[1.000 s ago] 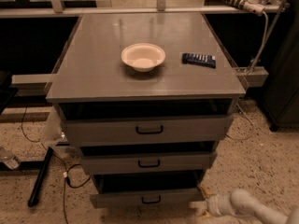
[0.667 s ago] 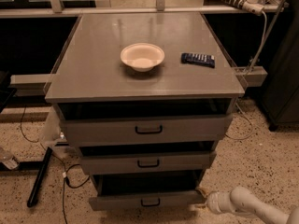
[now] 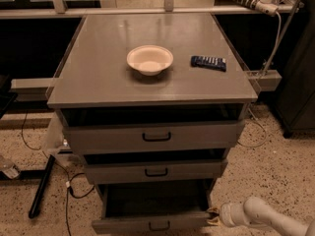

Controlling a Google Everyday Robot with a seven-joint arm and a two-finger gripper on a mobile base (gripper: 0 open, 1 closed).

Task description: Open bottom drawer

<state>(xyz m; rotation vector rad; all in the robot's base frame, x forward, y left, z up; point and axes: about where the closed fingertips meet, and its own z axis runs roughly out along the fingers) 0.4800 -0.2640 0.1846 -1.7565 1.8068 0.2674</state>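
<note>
One gripper [image 3: 212,216] sits at the lower right corner of the cabinet [image 3: 64,90], its yellowish tip against the right end of the bottom drawer [image 3: 123,226], with the pale arm [image 3: 263,216] trailing off to the right over the speckled floor; whether the gripper is apart, together or clamped on the drawer's edge I cannot tell. The bottom drawer is the lowest of the cabinet's three and stands partly pulled out, its dark inside showing behind the front panel, so the task looks well along. Its small black handle [image 3: 159,226] sits at the middle of the panel, apart from the gripper. Above it in the cabinet are the middle drawer [image 3: 197,170] and the top drawer [image 3: 206,136], each a little proud of the frame. On the cabinet's top rest a pale bowl [image 3: 149,59] near the middle and a dark wrapped bar toward the right edge. The main risk, as I judge it, comes from working at one end and not at the handle: an off-centre pull could skew the drawer and bind it, or the gripper could slip off the corner. A hard tug could also jolt the cabinet and shift the bowl.
</note>
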